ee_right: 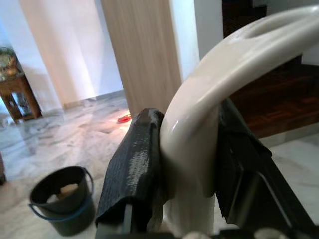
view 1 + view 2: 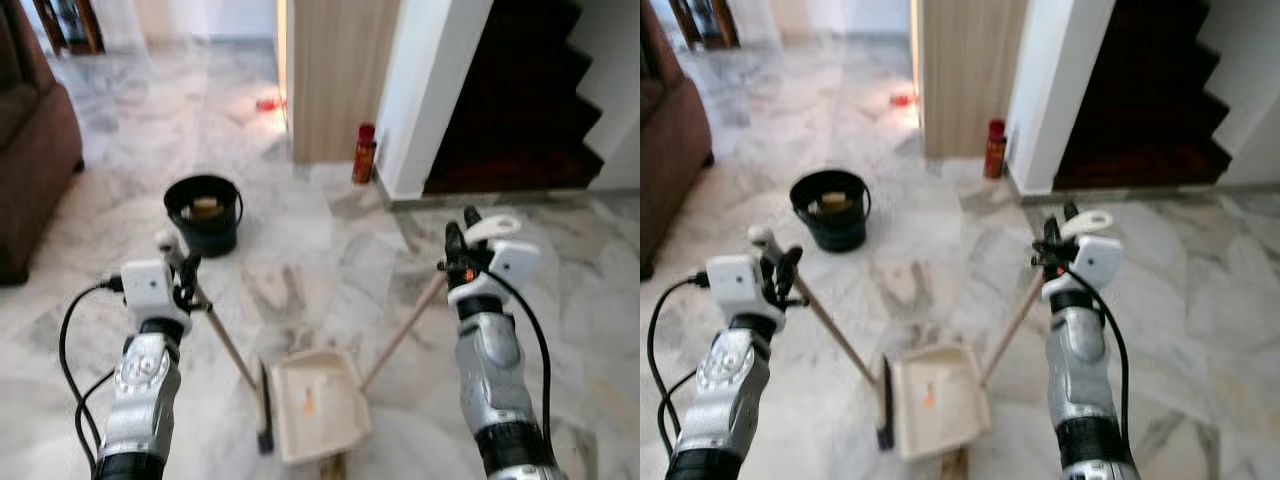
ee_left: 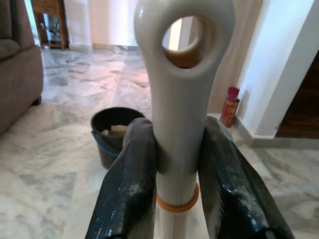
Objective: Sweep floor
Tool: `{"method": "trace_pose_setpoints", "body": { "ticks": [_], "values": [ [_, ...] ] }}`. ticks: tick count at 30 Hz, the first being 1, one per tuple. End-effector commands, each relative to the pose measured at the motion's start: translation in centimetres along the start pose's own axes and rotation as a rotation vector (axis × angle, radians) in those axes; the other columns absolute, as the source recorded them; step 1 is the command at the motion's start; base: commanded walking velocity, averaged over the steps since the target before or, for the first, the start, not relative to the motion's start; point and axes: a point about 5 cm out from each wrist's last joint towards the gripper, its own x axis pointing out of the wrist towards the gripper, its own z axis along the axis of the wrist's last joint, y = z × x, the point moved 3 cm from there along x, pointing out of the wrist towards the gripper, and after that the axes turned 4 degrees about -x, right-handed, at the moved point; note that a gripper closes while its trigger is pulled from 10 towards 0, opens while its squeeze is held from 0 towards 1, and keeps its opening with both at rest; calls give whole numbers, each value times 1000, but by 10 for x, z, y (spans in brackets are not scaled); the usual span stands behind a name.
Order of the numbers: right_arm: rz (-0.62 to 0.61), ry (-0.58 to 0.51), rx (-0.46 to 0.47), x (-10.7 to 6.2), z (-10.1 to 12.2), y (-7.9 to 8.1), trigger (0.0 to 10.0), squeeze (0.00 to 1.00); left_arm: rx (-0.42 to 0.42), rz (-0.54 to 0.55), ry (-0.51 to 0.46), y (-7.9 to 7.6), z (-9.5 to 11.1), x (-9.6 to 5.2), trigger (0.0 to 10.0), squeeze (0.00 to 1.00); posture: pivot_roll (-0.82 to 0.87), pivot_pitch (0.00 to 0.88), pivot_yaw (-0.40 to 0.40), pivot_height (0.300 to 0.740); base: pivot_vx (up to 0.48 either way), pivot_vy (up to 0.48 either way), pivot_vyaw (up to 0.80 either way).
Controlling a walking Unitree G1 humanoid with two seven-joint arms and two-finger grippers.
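Note:
My left gripper (image 2: 183,275) is shut on the cream, holed top of a broom handle (image 3: 182,74). The wooden stick (image 2: 225,340) slants down to the black broom head (image 2: 264,410), which rests on the marble floor against the left side of a cream dustpan (image 2: 318,405). An orange scrap (image 2: 308,403) lies inside the pan. My right gripper (image 2: 462,245) is shut on the looped cream grip (image 1: 199,129) of the dustpan's long handle (image 2: 405,325). A brown bit (image 2: 333,466) lies on the floor at the pan's near edge.
A black bucket (image 2: 204,213) with something pale inside stands ahead to the left. A brown sofa (image 2: 30,140) is at far left. A wooden panel (image 2: 340,70), a red bottle (image 2: 364,153), a white pillar and dark stairs (image 2: 520,100) are ahead and to the right.

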Motion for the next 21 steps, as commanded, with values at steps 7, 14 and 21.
{"method": "trace_pose_setpoints", "body": {
  "ticks": [7,14,21],
  "values": [
    [-41,-30,33,4,8,-8,10000,0,11,-19,-36,-6,9,4,10000,0,42,0,-16,740,0,393,0],
    [-44,-4,48,4,4,-9,10000,0,11,-18,-37,-7,9,4,10000,0,43,0,-19,740,0,423,-84],
    [-25,-12,25,4,6,-6,10000,0,11,-15,-37,-6,9,3,10000,0,43,0,-19,740,0,423,-346]
  ]
}}
